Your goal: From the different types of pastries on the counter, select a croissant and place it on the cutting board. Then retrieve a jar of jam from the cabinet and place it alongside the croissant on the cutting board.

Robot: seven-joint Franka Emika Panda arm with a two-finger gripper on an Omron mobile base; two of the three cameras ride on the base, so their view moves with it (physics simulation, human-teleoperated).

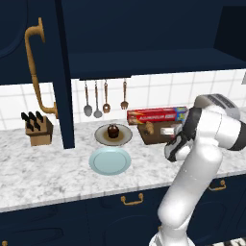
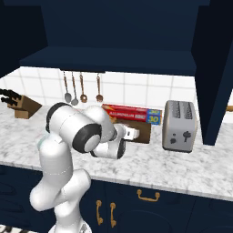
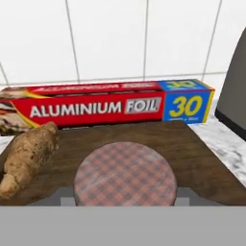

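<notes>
End effector point(image 3: 125, 198): in the hand view its two tips rise at either side of the jar of jam point(image 3: 126, 174), closed on the jar; the jaws stand only as wide as the jar.
Jar of jam: seen from above by the hand camera, with a pink-and-brown checked lid, over the near part of the cutting board point(image 3: 187, 149); whether its base touches the board cannot be told.
Croissant point(image 3: 28, 156): lies flat on the cutting board at 9 o'clock from the jar, just beside it and apart from it; golden-brown, one tapered end toward the camera.
Cutting board: dark-brown wood, flat on the tabletop point(image 1: 57, 168); in the left base view it lies at 3 o'clock from the cupcake plate, partly behind the arm.
Foil box point(image 3: 110, 103): long red box with a blue end, at 12 o'clock from the board, along the white tiled wall.
Cupcake point(image 1: 113, 130): dark, upright on a brown plate point(image 1: 126, 138), untouched.
Pale blue plate point(image 1: 110, 161): at 6 o'clock from the brown plate, just beside it.
Toaster point(image 2: 179, 125): silver, at 3 o'clock from the board in the right base view.
Knife block point(image 1: 37, 129): at the far 9 o'clock end of the tabletop.
Cabinet point(image 1: 144, 33): navy, door point(image 1: 29, 67) standing open, brass handle facing out.
Utensils point(image 1: 96, 101): hang on the wall below the cabinet.
</notes>
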